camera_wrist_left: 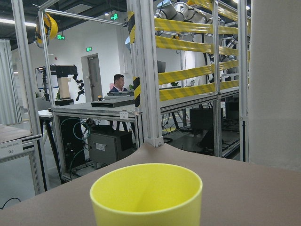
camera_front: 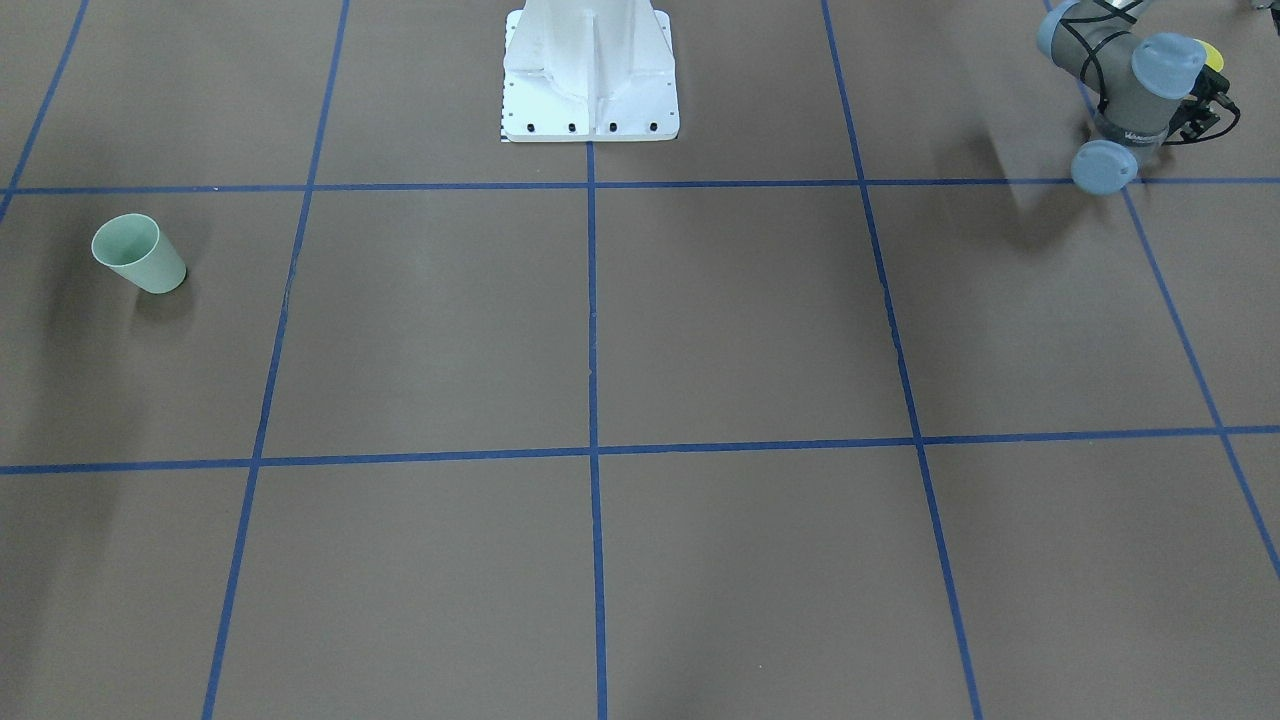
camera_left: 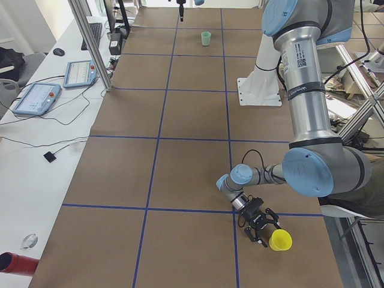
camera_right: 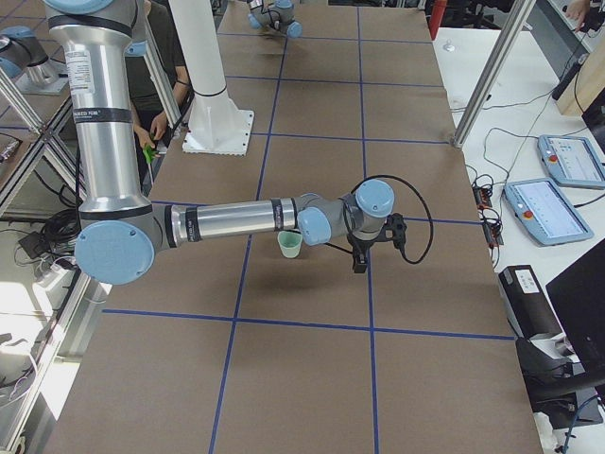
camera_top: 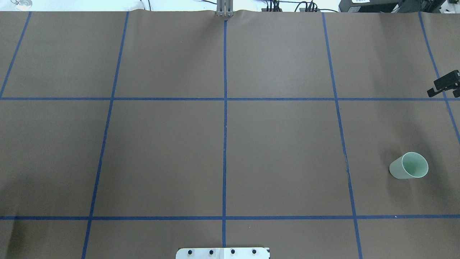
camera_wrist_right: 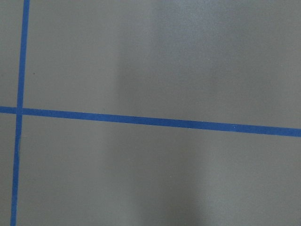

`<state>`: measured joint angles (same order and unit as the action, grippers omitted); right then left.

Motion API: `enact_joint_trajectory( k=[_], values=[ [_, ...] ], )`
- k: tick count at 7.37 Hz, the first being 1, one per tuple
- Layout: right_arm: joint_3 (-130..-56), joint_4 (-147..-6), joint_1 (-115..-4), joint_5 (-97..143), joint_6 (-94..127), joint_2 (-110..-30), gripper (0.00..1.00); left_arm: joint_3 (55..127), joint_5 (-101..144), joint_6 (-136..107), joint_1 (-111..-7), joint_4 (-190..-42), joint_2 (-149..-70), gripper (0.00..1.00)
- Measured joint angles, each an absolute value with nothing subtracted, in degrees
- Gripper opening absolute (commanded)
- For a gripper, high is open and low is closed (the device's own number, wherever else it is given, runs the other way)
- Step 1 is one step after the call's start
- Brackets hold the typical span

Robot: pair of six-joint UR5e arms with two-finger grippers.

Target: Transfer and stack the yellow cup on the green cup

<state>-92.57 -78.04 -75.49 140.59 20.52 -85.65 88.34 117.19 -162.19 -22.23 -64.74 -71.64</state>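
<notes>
The yellow cup (camera_left: 280, 240) stands upright on the brown table near the robot's left corner. It fills the bottom of the left wrist view (camera_wrist_left: 146, 193) and shows as a sliver behind the arm in the front view (camera_front: 1212, 52). My left gripper (camera_left: 263, 230) is low, right beside it, pointing at it; its jaws are open. The green cup (camera_top: 408, 166) stands upright on the robot's right side and also shows in the front view (camera_front: 140, 255). My right gripper (camera_top: 445, 85) hangs above the table beyond the green cup (camera_right: 289, 244), apart from it; its jaws are open.
The white robot pedestal (camera_front: 590, 75) stands at the table's middle near edge. Blue tape lines grid the brown table (camera_top: 222, 144). An operators' desk with tablets (camera_left: 37, 99) and aluminium posts (camera_left: 90, 45) run along the far side.
</notes>
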Motion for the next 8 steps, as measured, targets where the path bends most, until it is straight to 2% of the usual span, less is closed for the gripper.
enact_joint_trajectory(
  k=[6, 7, 8],
  values=[
    [-94.1, -77.8, -74.7, 140.5, 23.7, -85.6, 0.99, 86.0, 121.0, -163.2, -21.2, -66.8, -71.3, 0.99],
    [-94.2, -77.8, -74.7, 140.5, 23.7, -85.6, 0.99, 85.4, 121.4, -163.2, -21.0, -67.3, -71.3, 0.93],
    [-94.3, -77.8, -74.7, 140.5, 23.8, -85.7, 0.99, 85.0, 121.6, -163.2, -20.9, -67.7, -71.2, 0.74]
  ],
)
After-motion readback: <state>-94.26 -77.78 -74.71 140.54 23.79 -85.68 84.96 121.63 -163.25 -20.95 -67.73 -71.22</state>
